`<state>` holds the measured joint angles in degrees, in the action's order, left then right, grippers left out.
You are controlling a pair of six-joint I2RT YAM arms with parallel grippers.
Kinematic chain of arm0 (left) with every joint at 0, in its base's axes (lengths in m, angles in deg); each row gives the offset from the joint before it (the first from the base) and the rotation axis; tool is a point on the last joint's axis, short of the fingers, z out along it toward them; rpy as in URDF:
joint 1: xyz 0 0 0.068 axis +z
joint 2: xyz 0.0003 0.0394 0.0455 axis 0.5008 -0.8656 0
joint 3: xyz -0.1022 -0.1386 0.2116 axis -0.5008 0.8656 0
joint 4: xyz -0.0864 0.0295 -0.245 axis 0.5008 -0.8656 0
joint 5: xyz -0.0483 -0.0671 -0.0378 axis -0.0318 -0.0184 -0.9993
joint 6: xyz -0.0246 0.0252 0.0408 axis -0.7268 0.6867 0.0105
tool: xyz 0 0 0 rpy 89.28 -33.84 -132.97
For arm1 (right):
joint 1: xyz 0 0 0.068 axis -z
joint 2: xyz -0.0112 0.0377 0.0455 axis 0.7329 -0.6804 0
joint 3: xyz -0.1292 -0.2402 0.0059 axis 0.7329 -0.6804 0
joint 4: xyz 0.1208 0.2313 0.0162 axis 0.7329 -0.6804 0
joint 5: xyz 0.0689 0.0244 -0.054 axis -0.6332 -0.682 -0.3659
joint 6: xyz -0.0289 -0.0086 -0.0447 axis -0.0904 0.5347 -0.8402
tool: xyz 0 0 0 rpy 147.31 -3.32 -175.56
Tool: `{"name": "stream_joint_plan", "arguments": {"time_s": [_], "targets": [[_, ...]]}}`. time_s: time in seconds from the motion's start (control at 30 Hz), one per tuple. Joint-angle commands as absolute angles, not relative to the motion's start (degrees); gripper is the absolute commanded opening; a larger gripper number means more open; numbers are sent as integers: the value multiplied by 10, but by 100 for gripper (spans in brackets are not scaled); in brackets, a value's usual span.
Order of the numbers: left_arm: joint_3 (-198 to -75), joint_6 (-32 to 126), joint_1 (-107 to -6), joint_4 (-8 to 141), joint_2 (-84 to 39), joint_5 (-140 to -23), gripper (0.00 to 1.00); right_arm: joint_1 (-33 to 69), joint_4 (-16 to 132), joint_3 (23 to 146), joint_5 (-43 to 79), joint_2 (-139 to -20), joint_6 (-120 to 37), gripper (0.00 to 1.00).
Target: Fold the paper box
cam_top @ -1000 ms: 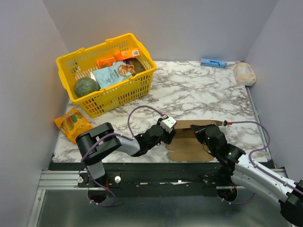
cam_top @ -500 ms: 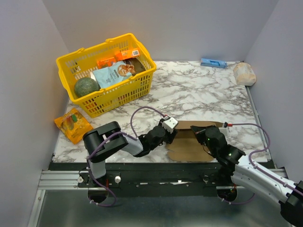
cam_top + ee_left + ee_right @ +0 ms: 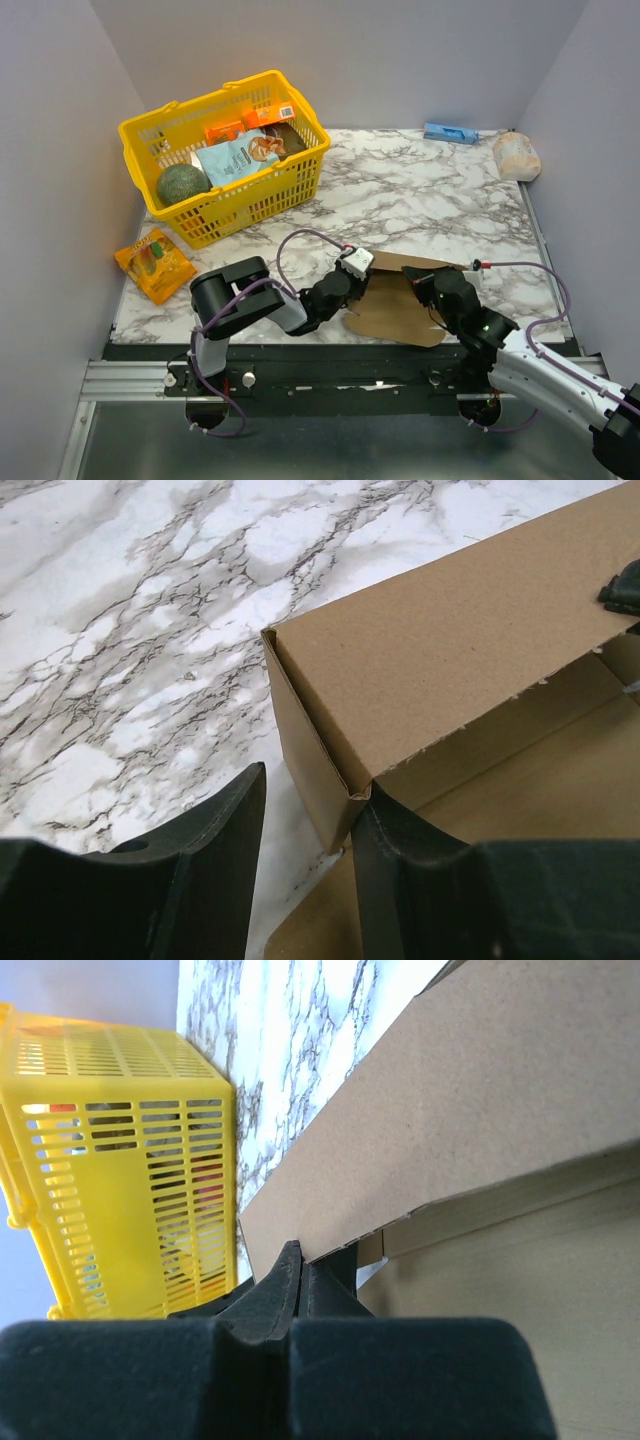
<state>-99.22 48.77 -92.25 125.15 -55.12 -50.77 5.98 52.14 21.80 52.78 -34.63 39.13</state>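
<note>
Orange snack packet (image 3: 153,262) sits at the far left of the table (image 3: 400,190), and the yellow basket (image 3: 225,160) of groceries is just beyond it, further back. Neither one matters here.

Moving right, the left claw (image 3: 312,788) is down low at the left end of the paper box (image 3: 395,305). The box lies at the near edge of the table, between the two arms. In the left wrist view the jaws are spread and straddle an upright corner of the brown cardboard. One finger (image 3: 420,880) touches that corner, and the other has bare marble between it and the wall. So it's released, not squeezing anything. The box looks half-formed to me: one long panel is raised and bent over, with the base flat underneath.

Next comes the right claw (image 3: 300,1257) near the box's middle, clenched on the edge of that raised panel. Its fingers are pinched together with the cardboard edge running into them.

At the far right, at the back, are a small blue box (image 3: 450,132) and a pale bag (image 3: 516,156), well apart from the action.

What worries me is that only one side is actually gripped. If the right arm pulls or twists, the box could pivot or skid off the near edge. Pinch too hard and that thin edge could crease or tear in the wrong spot. The raised panel might also spring back flat.
</note>
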Motion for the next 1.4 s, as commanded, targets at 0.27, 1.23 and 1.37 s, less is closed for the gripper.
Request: {"name": "stream_joint_plan", "arguments": {"time_s": [0.27,1.23,1.37], "targets": [[-1064,516,-949,1229,-588,-163,40,59,446,190,517,-340,391,1],[-1000,535,-947,1185,-547,-277,20,59,443,235,537,-298,255,45],[-992,504,-929,1096,-502,-361,19,58,459,252,500,-274,182,63]]}}
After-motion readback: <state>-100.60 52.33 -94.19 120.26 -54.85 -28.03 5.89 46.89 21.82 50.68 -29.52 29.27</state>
